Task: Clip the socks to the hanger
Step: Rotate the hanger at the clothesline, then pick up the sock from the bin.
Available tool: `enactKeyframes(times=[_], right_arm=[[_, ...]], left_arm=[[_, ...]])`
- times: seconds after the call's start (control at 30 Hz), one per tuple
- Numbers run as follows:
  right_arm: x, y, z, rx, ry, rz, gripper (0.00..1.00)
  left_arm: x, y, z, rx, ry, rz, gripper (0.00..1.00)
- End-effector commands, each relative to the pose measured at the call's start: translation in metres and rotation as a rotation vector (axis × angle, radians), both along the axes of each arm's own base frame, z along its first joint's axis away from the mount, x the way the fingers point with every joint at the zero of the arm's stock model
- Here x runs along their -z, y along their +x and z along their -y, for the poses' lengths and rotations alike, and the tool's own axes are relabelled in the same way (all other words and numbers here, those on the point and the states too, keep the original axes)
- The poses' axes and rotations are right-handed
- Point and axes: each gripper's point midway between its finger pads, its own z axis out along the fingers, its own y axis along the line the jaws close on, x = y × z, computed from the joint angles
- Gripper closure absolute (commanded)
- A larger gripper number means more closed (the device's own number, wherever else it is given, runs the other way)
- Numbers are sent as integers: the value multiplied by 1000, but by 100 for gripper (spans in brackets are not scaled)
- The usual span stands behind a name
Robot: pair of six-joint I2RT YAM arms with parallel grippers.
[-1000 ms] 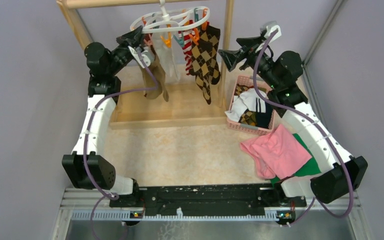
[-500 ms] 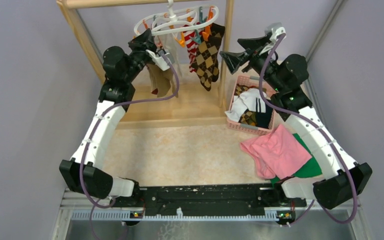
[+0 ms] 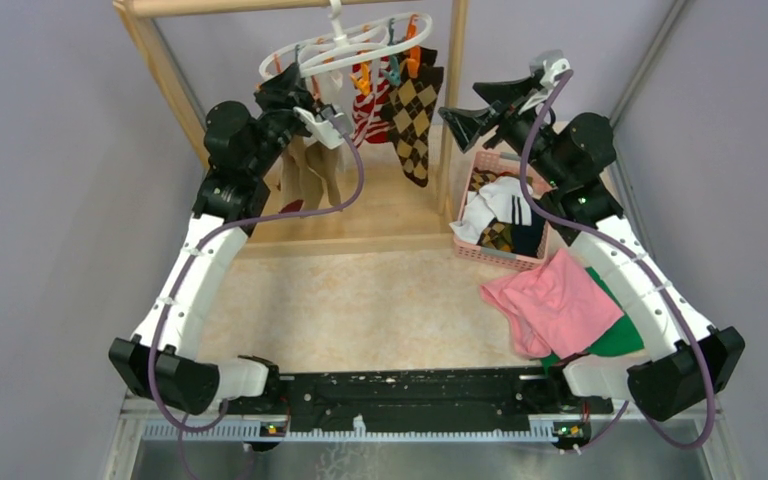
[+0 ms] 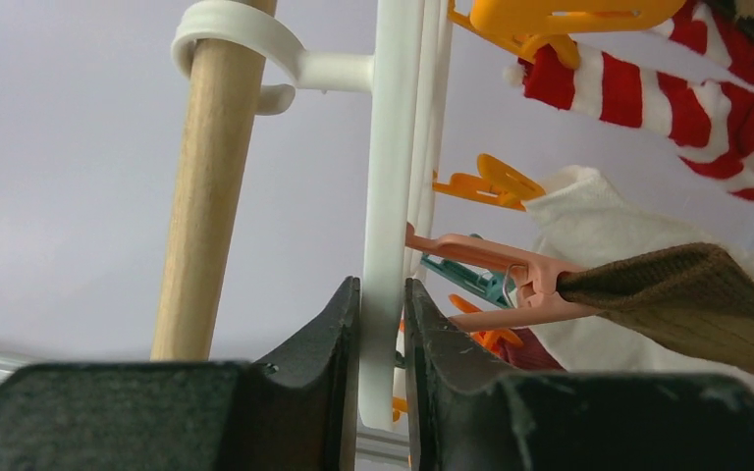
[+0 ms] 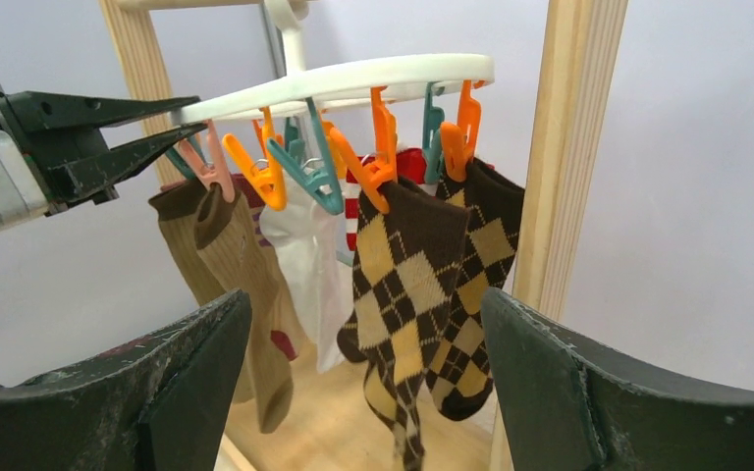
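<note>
Left claw (image 4: 381, 365): clamped on the ring of the hanger (image 5: 353, 77), which is hooked over the rack rail (image 4: 201, 196).
Right claw (image 3: 465, 102): spread wide, apart from the hanger.
Clipped: argyle socks (image 5: 398, 265), brown socks (image 5: 231, 255), white sock (image 5: 299, 245).
Obstacle: rack post (image 5: 574, 147), just beside the argyle socks.
Hidden: striped sock (image 4: 648, 98), largely covered in the right wrist view.
Bench (image 3: 360, 300), right edge: basket (image 3: 485, 252) of socks, pink cloth (image 3: 555, 300) over green cloth (image 3: 622, 338).
</note>
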Motion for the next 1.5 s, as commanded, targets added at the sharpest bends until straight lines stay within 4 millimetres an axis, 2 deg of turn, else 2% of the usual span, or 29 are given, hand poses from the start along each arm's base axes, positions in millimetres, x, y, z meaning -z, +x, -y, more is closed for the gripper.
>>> enactKeyframes(times=[0.0, 0.2, 0.4, 0.57, 0.73, 0.93, 1.07, 1.27, 1.47], right_arm=[[-25, -18, 9, -9, 37, 67, 14], [-20, -20, 8, -15, 31, 61, 14], [-14, -22, 8, -18, 22, 54, 13], [-11, -24, 9, -19, 17, 52, 13], [-6, -27, 9, -29, 12, 50, 13], [9, -30, 6, -47, -4, 47, 13], [20, -33, 5, -58, -14, 44, 13], [38, -43, 10, -53, -20, 69, 12], [65, -56, 15, -60, -20, 66, 11]], left_arm=[[-57, -39, 1, 64, -89, 155, 74], [-61, -58, 10, 156, -148, 145, 58], [-56, -77, 18, 242, -196, 109, 40], [-53, -87, 21, 283, -226, 94, 37], [-61, -105, 29, 378, -315, 69, 36], [-67, -137, 40, 545, -504, -28, 22], [-53, -160, 48, 663, -632, -117, 16], [-17, -187, 57, 801, -796, -290, 2], [28, -207, 66, 872, -884, -496, 1]])
